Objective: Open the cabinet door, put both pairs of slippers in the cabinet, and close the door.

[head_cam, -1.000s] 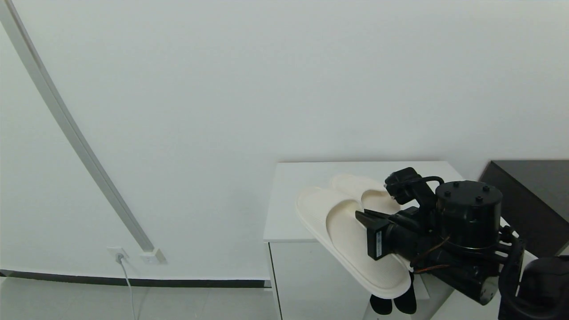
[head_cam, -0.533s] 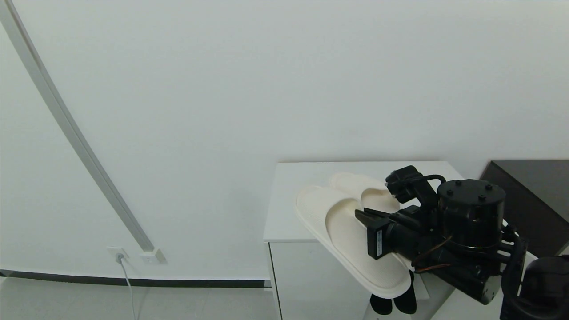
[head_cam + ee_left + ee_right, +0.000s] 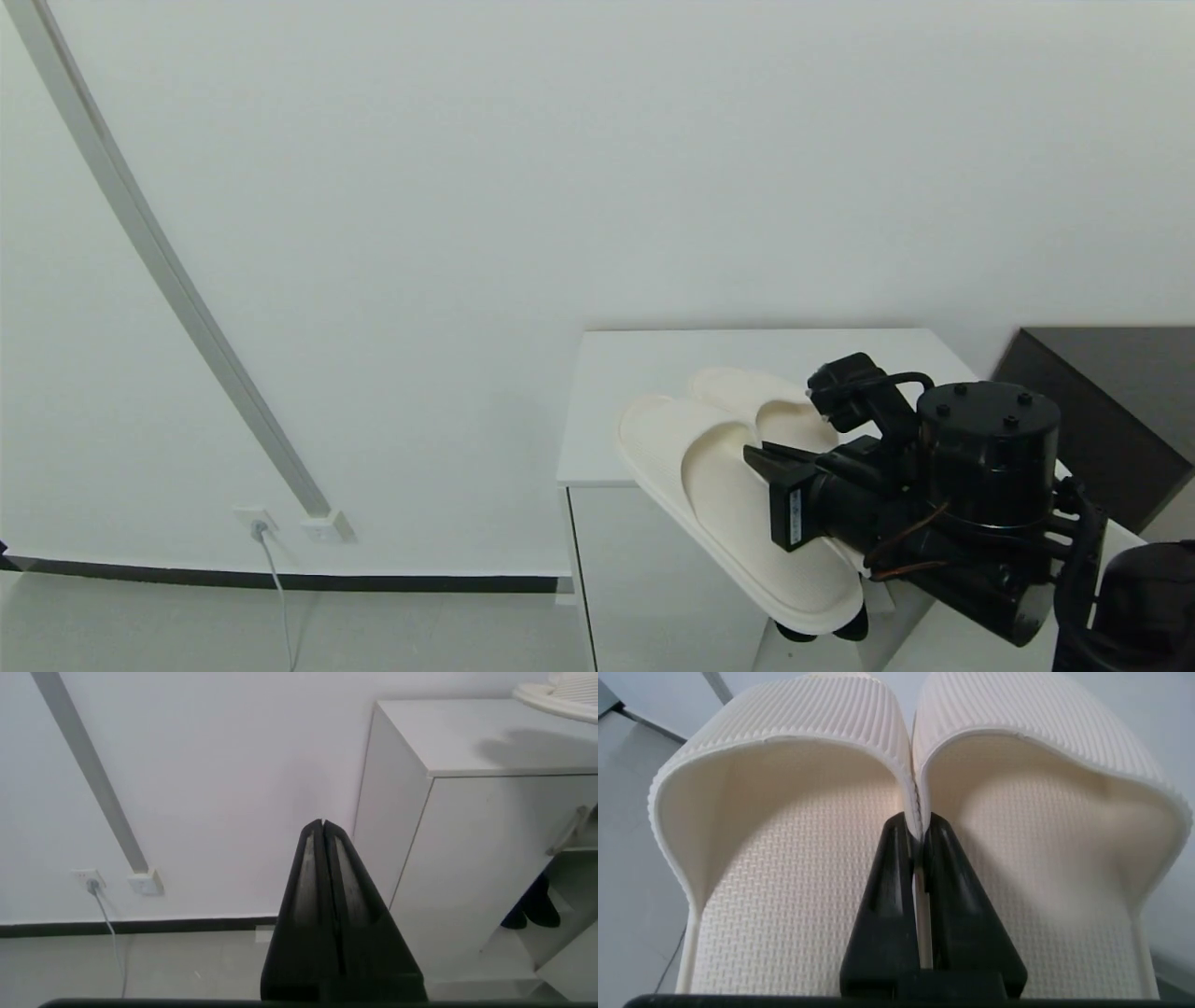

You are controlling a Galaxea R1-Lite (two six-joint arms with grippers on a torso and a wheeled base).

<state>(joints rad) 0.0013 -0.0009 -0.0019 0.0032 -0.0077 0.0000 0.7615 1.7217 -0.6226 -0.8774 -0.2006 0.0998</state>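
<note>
Now grips white slippers (image 3: 728, 495) w/ right pincer (image 3: 920, 831), fingers squeezed narrow onto the two inner strap edges, so both shoes lie side by side. Holds the pair tilted in air, toes toward wall, heels lower, just before front top edge of white cabinet (image 3: 653, 373). Stands open at right part of cabinet front. Inside, low down, black slippers (image 3: 533, 910), lying flat, details too dark to tell. Hangs left pincer (image 3: 322, 826) lower & well apart from cabinet, fingers fully together, nothing between. Behind: white wall w/ slanted grey strip (image 3: 168, 271), socket (image 3: 252, 521) w/ cable near floor. Beside cabinet, on right, dark furniture (image 3: 1102, 401).
</note>
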